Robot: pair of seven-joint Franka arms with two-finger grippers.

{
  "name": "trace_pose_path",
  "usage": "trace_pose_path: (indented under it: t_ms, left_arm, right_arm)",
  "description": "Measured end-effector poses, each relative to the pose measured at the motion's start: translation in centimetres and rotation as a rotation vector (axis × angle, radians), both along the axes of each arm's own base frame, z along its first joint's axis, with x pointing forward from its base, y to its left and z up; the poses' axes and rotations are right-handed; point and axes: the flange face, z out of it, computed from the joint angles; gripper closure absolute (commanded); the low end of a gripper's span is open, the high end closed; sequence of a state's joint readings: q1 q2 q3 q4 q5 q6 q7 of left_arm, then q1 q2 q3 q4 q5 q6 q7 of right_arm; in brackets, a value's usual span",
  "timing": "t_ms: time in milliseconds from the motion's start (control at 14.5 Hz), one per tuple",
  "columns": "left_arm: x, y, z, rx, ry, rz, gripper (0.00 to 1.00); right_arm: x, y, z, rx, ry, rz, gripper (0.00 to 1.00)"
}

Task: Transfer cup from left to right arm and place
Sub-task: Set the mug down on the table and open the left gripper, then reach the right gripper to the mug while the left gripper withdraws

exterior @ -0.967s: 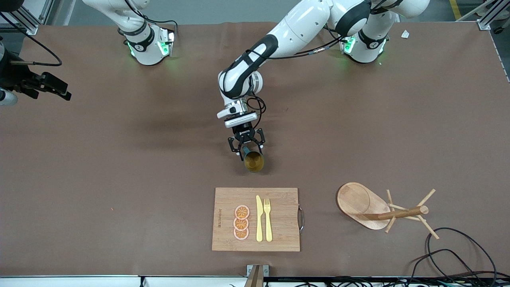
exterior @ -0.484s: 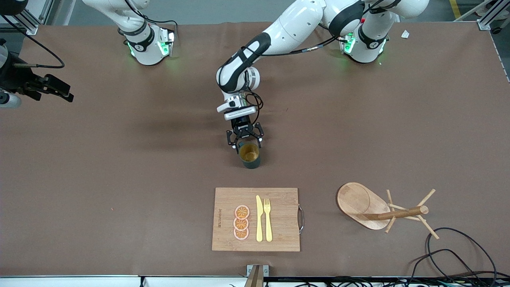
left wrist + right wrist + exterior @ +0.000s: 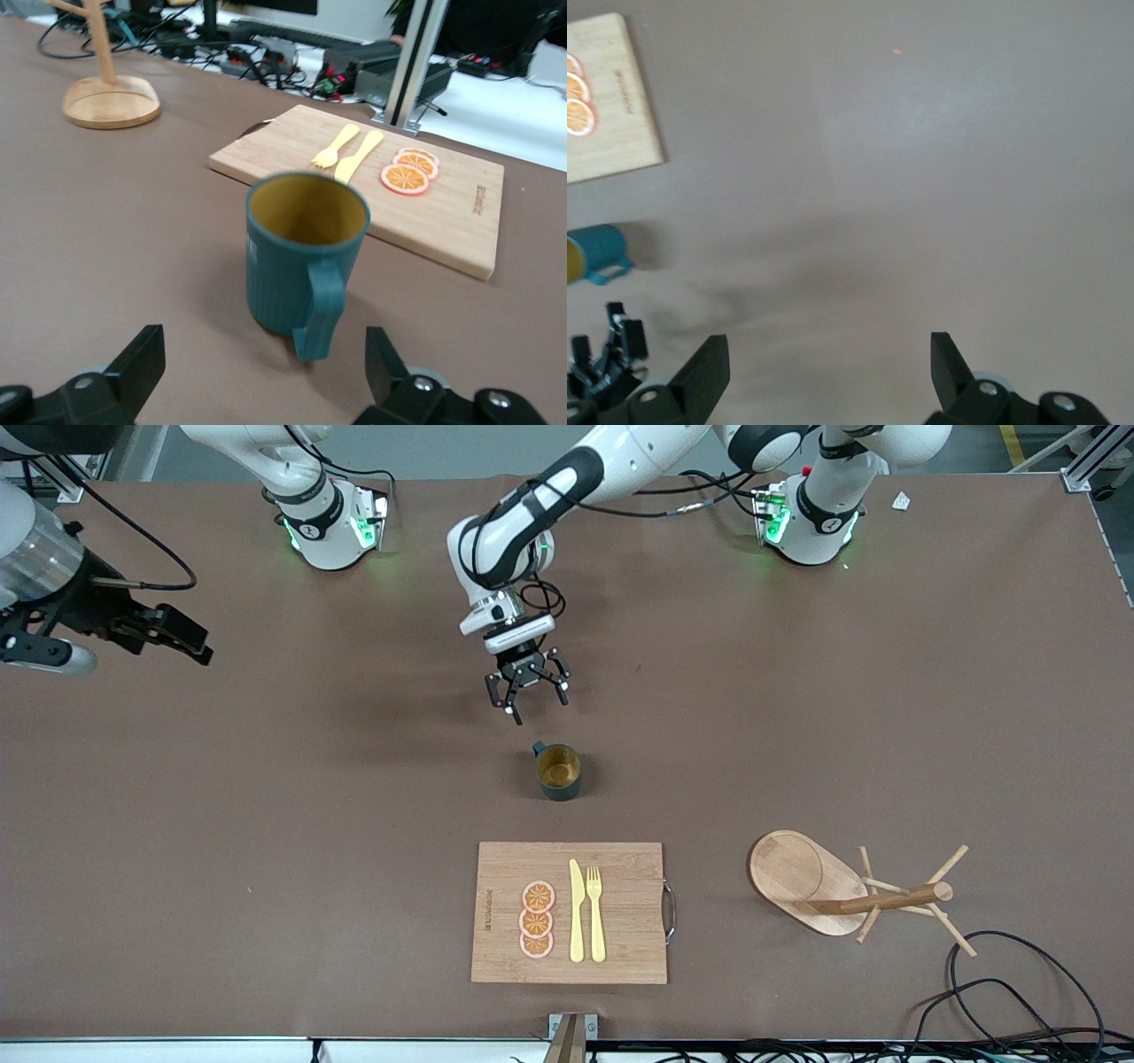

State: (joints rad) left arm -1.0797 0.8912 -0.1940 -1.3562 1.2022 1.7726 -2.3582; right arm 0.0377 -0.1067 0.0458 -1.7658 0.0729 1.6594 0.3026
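Cup (image 3: 559, 771) stands upright on the brown table (image 3: 266, 824), free, just farther from the front camera than the wooden board (image 3: 569, 912), whose side writing is too small to read. Above the table near the cup, the left end effector (image 3: 526, 693) hangs spread wide. The right end effector (image 3: 182, 640) moves inward over its end, also wide, holding nothing.

Both arms are glossy white with rounded shells and black bands at the joints. Each base glows green where it meets the brown table (image 3: 266, 779). Thin black cables loop along the forearms and wrists. A silver ring sits above the left gripper (image 3: 526, 692), which is black with short angular fingers. The right gripper (image 3: 182, 638) is black too.
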Motion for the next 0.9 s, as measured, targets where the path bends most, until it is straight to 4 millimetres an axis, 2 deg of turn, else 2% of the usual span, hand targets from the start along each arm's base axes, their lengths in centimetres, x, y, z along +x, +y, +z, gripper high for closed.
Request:
trace_pose_path:
  t_ms: [207, 345, 415, 553, 691, 898]
  left_arm:
    - [1.8, 0.3, 9.0, -0.073, 0.124, 0.065, 0.01]
    - [4.7, 2.2, 15.7, -0.13, 0.211, 0.105, 0.01]
    - [6.6, 3.8, 19.0, -0.154, 0.258, 0.119, 0.01]
    - [10.8, 7.8, 23.9, -0.192, 0.331, 0.151, 0.01]
    - [15.5, 12.6, 26.8, -0.206, 0.401, 0.174, 0.0]
    - [21.8, 20.9, 30.9, -0.211, 0.552, 0.123, 0.01]
  right_arm:
    - [2.0, 2.8, -2.4, 0.032, -0.013, -0.033, 0.0]
    - [3.3, 5.3, -4.5, 0.061, -0.014, -0.068, 0.0]
    - [3.7, 6.8, -5.4, 0.072, -0.012, -0.091, 0.0]
    - [4.3, 10.3, -7.2, 0.081, -0.019, -0.126, 0.0]
    - [4.7, 14.0, -9.0, 0.091, -0.024, -0.171, 0.0]
    - [4.6, 20.9, -12.0, 0.109, -0.024, -0.256, 0.0]
